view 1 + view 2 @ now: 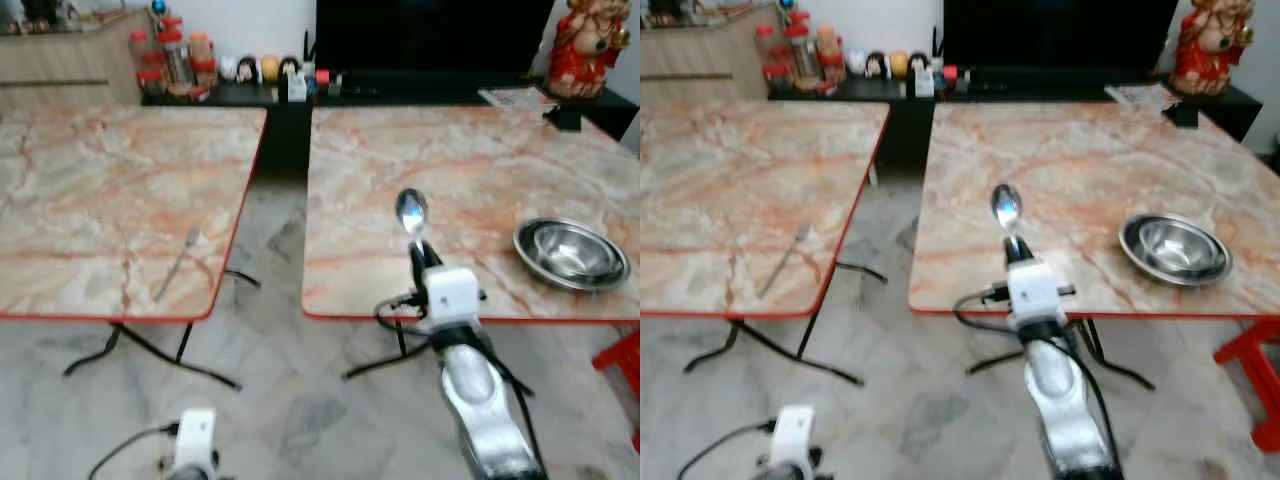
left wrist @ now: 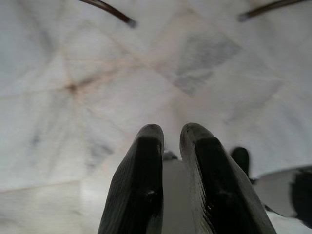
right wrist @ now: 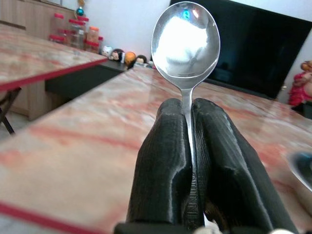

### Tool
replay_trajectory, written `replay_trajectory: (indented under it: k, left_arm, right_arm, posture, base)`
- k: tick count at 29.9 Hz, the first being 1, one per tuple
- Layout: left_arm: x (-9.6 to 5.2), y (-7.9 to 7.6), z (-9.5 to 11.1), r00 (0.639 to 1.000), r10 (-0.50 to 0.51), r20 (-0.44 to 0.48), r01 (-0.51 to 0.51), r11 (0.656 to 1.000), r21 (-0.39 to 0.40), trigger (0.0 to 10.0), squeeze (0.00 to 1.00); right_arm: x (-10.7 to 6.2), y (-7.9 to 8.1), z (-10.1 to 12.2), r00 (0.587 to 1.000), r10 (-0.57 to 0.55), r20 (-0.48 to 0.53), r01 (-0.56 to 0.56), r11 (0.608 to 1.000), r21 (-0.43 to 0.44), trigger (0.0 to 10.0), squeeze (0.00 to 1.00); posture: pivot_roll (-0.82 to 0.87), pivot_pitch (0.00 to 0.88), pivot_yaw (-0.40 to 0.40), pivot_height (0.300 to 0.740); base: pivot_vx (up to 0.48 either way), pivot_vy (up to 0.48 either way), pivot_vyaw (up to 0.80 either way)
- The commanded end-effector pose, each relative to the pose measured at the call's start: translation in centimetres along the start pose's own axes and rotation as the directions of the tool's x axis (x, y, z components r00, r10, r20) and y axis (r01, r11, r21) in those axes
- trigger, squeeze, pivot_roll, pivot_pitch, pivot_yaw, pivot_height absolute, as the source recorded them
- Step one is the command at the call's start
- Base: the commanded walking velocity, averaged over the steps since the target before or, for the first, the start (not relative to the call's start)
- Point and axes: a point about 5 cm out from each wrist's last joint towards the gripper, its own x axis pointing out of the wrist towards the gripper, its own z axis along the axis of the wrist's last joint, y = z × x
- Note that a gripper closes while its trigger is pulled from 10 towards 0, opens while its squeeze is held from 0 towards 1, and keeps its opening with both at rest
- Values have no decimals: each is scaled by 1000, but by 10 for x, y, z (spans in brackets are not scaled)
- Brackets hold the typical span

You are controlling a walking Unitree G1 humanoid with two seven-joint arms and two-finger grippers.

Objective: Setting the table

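Spoon (image 3: 185,41) clamped upright in right gripper (image 3: 191,109) over table (image 1: 470,170); left gripper (image 2: 170,139) fingers closed, idle.

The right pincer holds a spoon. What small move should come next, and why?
Probably draw the spoon back toward the robot, off the table, still held: the right pincer grips it upright above the table's near edge.

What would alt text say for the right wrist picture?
The right pincer clamps a shiny spoon by its handle, bowl up, over a marble-patterned table. A dark screen and jars stand behind.
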Motion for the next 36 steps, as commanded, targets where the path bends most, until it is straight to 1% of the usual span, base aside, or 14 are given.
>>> replay_trajectory:
  k: [1, 5, 6, 12, 16, 18, 19, 23, 25, 27, 28, 30, 34, 36]
  left_arm:
    - [0, 10, 1, 1000, 26, -3, -26, 1000, 9, 10000, 0]
    - [0, 10, 1, 1000, 24, -3, -24, 1000, 11, 10000, 0]
    - [0, 10, 1, 1000, 24, -3, -24, 1000, 11, 10000, 0]
    - [0, 10, 1, 1000, 27, -3, -27, 1000, 13, 10000, 0]
    - [0, 12, 1, 999, 36, -5, -36, 999, 8, 10000, 0]
    - [0, 12, 1, 999, 36, -5, -36, 999, 8, 10000, 0]
    - [0, 12, 1, 999, 37, -6, -37, 999, 9, 10000, 0]
    - [-1, 13, 0, 999, 37, -6, -37, 999, 10, 10000, 0]
    - [-1, 13, 0, 999, 37, -6, -37, 999, 10, 10000, 0]
    - [-1, 13, 0, 999, 36, -9, -36, 999, 16, 10000, 0]
    - [-1, 13, 0, 999, 36, -9, -36, 999, 16, 10000, 0]
    - [0, 12, 0, 999, 32, -11, -32, 999, 22, 10000, 0]
    - [0, 9, 1, 999, 25, -23, -24, 999, 45, 10000, 0]
    - [0, 8, 1, 1000, 21, -21, -21, 999, 41, 10000, 0]
  right_arm:
    - [-4, 7, -6, 999, 35, -15, -35, 999, -2, 10000, 0]
    - [-19, 10, -28, 993, 62, -101, -63, 998, -9, 10000, 0]
    - [-19, 10, -28, 993, 62, -101, -63, 998, -9, 10000, 0]
    - [-40, 10, -55, 976, 74, -207, -80, 997, -18, 10000, 0]
    - [-62, 7, -83, 939, 65, -338, -72, 997, -8, 10000, 0]
    - [-63, 6, -85, 936, 63, -346, -69, 998, -6, 10000, 0]
    - [-72, 3, -95, 915, 46, -402, -45, 999, 12, 10000, 0]
    - [-90, -3, -115, 860, 10, -511, 17, 999, 47, 10000, 0]
    - [-93, -4, -118, 848, 1, -529, 29, 998, 49, 10000, 0]
    - [-104, -8, -130, 799, -22, -601, 76, 995, 64, 10000, 0]
    - [-104, -8, -130, 799, -22, -601, 76, 995, 64, 10000, 0]
    - [-109, -9, -136, 761, -20, -648, 95, 992, 80, 10000, 0]
    - [-127, -6, -153, 633, 29, -773, 138, 979, 151, 10000, 0]
    - [-138, -4, -159, 566, 47, -823, 143, 978, 155, 10000, 0]
  posture:
    - [-103, 0, -7, 740]
    - [-102, 0, -6, 740]
    - [-102, 0, -6, 740]
    - [-102, 0, -6, 740]
    - [-100, 0, -6, 740]
    - [-100, 0, -6, 740]
    - [-97, 0, -6, 740]
    - [-99, 0, -3, 740]
    - [-100, 0, -1, 740]
    - [-102, 0, 1, 740]
    - [-102, 0, 1, 740]
    - [-107, 0, 5, 740]
    - [-110, 0, 8, 740]
    - [-104, 0, 7, 740]
  base:
    - [0, -341, 0]
    - [0, -340, 0]
    - [0, -341, 0]
    - [0, -338, 0]
    - [0, 0, 0]
    - [0, 0, 0]
    - [0, 0, 0]
    - [0, 0, 0]
    - [0, 0, 0]
    - [0, 0, 0]
    - [0, 0, 0]
    - [0, 0, 0]
    - [0, 0, 0]
    - [0, 0, 0]
